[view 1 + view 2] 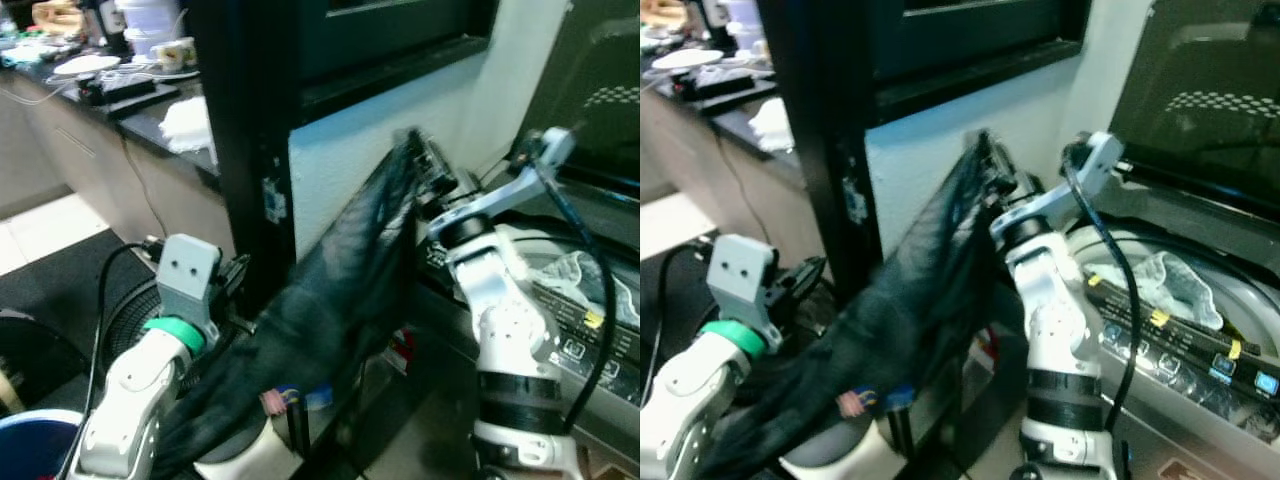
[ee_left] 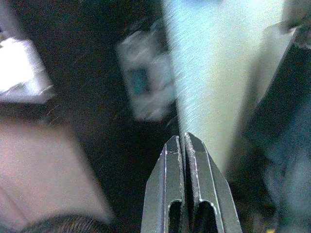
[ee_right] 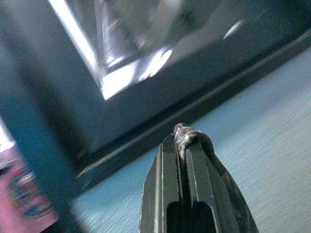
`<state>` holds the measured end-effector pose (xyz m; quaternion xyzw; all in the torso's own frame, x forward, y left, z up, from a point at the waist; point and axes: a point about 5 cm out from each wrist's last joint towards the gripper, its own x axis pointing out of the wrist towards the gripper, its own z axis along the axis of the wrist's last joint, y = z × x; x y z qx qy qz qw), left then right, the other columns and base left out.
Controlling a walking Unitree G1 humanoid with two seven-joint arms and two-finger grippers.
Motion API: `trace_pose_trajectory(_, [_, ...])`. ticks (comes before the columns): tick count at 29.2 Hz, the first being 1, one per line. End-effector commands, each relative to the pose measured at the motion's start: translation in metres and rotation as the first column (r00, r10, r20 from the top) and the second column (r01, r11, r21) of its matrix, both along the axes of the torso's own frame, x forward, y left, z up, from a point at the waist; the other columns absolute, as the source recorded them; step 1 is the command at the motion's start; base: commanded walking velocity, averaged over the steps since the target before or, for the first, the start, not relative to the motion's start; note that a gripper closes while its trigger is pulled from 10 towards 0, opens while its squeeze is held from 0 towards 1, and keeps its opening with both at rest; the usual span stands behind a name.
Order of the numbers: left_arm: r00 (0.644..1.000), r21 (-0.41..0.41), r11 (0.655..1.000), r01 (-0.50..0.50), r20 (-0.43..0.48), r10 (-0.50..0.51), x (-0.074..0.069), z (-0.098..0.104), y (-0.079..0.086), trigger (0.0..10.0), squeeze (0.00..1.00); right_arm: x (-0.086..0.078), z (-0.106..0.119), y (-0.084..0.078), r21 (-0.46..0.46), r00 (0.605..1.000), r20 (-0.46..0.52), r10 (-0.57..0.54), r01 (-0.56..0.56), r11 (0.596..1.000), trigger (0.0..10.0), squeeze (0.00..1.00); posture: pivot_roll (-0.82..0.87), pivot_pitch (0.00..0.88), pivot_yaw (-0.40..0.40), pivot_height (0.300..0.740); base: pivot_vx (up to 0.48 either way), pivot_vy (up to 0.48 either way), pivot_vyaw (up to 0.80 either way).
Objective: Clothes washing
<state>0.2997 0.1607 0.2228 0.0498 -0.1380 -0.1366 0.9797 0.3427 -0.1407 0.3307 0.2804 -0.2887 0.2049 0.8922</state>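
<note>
We read this as mid-transfer, not finished. The right gripper (image 3: 183, 141) is raised near the white wall (image 1: 340, 160) under the dark window frame (image 1: 970, 80), its fingers clamped on a fold of the long dark sheer garment (image 1: 330, 290); a pinch of fabric pokes out at the tips in the right wrist view. The garment hangs from there diagonally down across our front to the left arm, so it is still outside the machine. The silver top-loading washing machine (image 1: 1180, 400) sits to our right, lid up, with a pale crumpled cloth (image 1: 1175, 285) already in the tub, so some loading looks done. The left gripper (image 2: 183, 145) has its fingers pressed together; the view is blurred, so probably empty. Left to do: swing the garment over the tub, drop it, close the lid, start the wash.
</note>
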Motion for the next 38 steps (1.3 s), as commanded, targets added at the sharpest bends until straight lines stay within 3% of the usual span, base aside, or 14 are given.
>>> trace_pose_trajectory(1, [1.000,-0.008,1.000,-0.020,-0.006,0.020,-0.001,0.000,0.005,10.0,0.00,-0.010,0.022,0.002,-0.017,0.995,0.096,-0.035,0.037,0.999,10.0,0.00,0.04,0.000,0.077,0.740,0.000,0.000,-0.80])
trace_pose_trajectory(7, [0.996,-0.054,0.995,-0.082,0.027,0.083,0.004,0.017,0.012,10.0,0.00,-0.007,0.033,0.011,-0.130,0.983,0.131,-0.131,0.148,0.980,10.0,0.00,0.03,0.000,0.067,0.740,0.000,0.000,-0.80])
trace_pose_trajectory(11, [0.994,-0.074,0.992,-0.099,0.033,0.102,0.005,0.020,0.014,10.0,0.00,-0.005,0.030,0.015,-0.141,0.980,0.128,-0.153,0.171,0.975,10.0,0.00,0.03,0.000,0.065,0.740,0.000,0.000,-0.80])
trace_pose_trajectory(38, [0.993,-0.128,0.986,-0.110,0.035,0.115,-0.002,0.023,0.013,10.0,0.00,-0.002,0.013,0.044,-0.260,0.992,0.094,-0.082,0.104,0.960,10.0,0.00,0.04,0.000,0.035,0.740,0.000,0.000,-0.80])
